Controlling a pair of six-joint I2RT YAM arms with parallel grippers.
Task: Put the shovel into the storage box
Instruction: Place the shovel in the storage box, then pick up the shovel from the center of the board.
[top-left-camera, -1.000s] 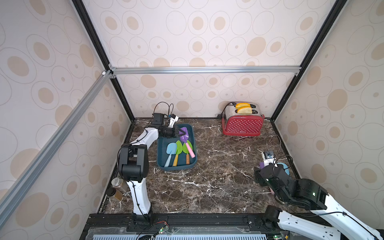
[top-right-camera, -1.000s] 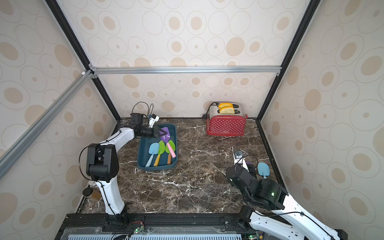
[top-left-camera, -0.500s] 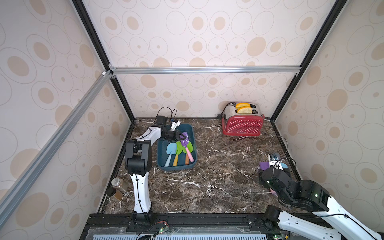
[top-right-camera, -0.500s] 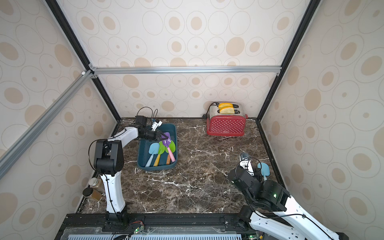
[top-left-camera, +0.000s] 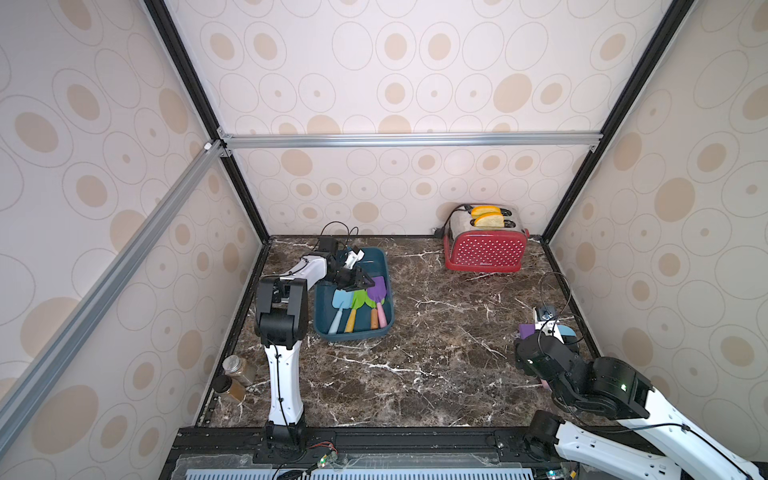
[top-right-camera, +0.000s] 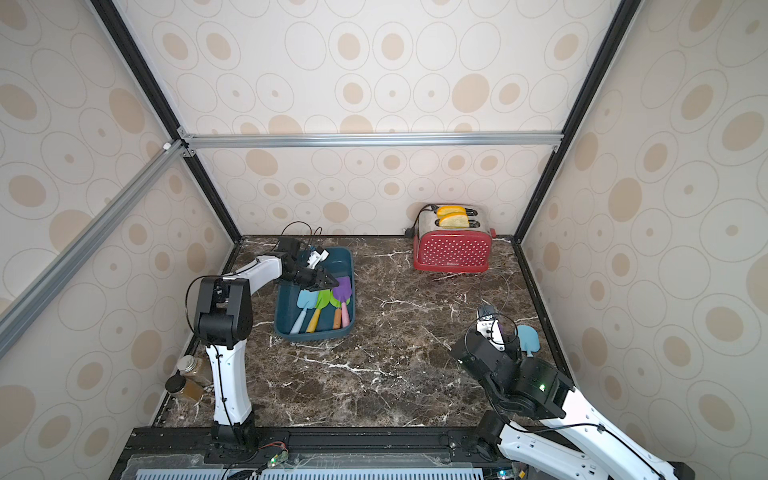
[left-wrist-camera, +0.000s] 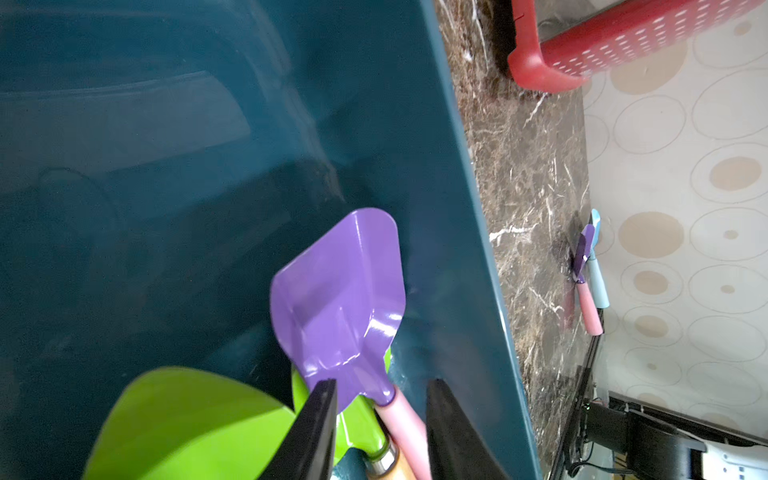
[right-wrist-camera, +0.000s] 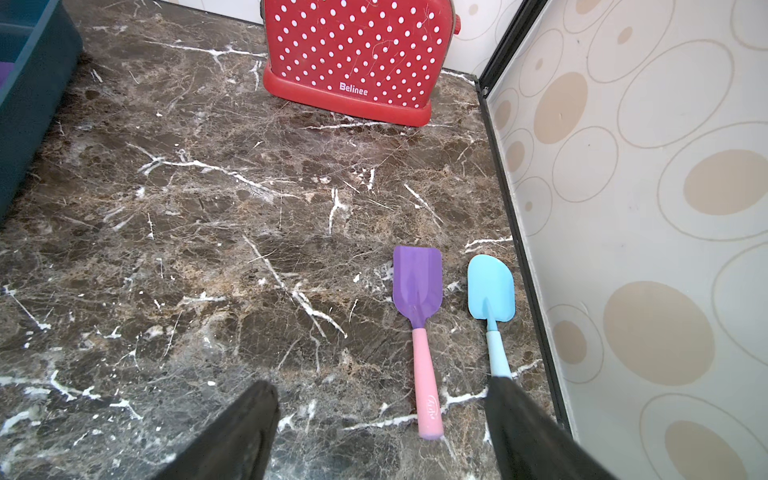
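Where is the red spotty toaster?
In both top views the toaster stands at the table's back edge near the right corner, well apart from the storage box.

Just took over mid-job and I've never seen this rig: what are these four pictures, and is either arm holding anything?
Two robot arms work on a marble table, each ending in a two-fingered tool. Both top views look down on the whole scene from one camera head. The other two pictures come from cameras on the arms' wrists, looking past the black fingers. The left tool is over the teal storage box, fingers spread either side of the pink handle of a purple shovel that lies inside on green shovels; it does not seem to pinch it. The right tool is open and empty above the table, near a second purple shovel and a blue shovel lying side by side by the wall. A red polka-dot toaster stands at the back.
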